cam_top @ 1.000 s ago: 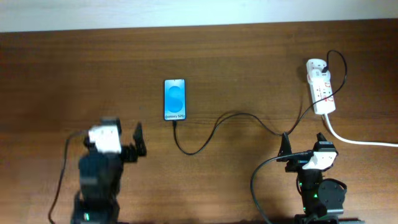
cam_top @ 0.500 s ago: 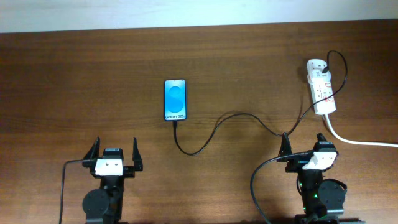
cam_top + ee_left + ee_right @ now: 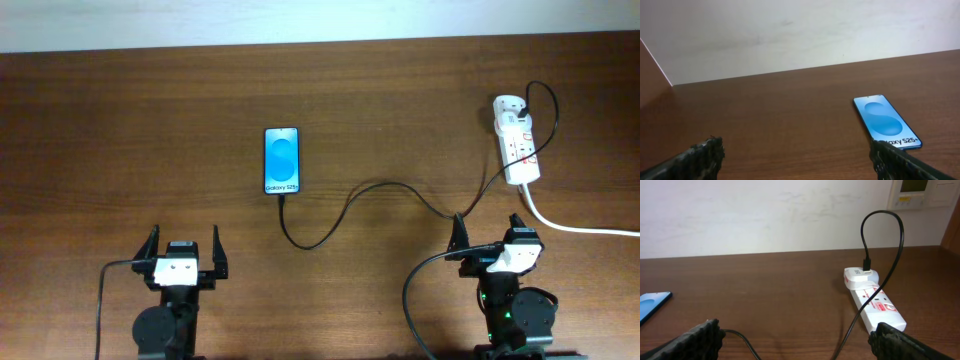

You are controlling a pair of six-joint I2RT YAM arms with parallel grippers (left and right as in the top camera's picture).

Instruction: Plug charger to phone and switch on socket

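Note:
The phone [image 3: 282, 159] lies flat mid-table with its blue screen up; it also shows in the left wrist view [image 3: 886, 121] and at the left edge of the right wrist view [image 3: 652, 305]. The charger [image 3: 345, 205], a thin black cable, runs from the phone's near end across the table to a white adapter on the socket [image 3: 515, 143], seen as well in the right wrist view [image 3: 875, 302]. My left gripper [image 3: 183, 250] is open and empty, near the front edge, below and left of the phone. My right gripper [image 3: 490, 234] is open and empty, below the socket, with the cable [image 3: 860, 315] passing beyond its fingers.
The socket's thick white cord [image 3: 580, 228] trails off to the right edge. A white wall [image 3: 790, 35] backs the far side of the brown table [image 3: 130, 130]. A wall panel [image 3: 912, 192] shows at the top right of the right wrist view.
My left arm has drawn back from a turned pose to a straight rest pose at the front edge, its fingers now spread. The right arm, phone and cable have not moved.

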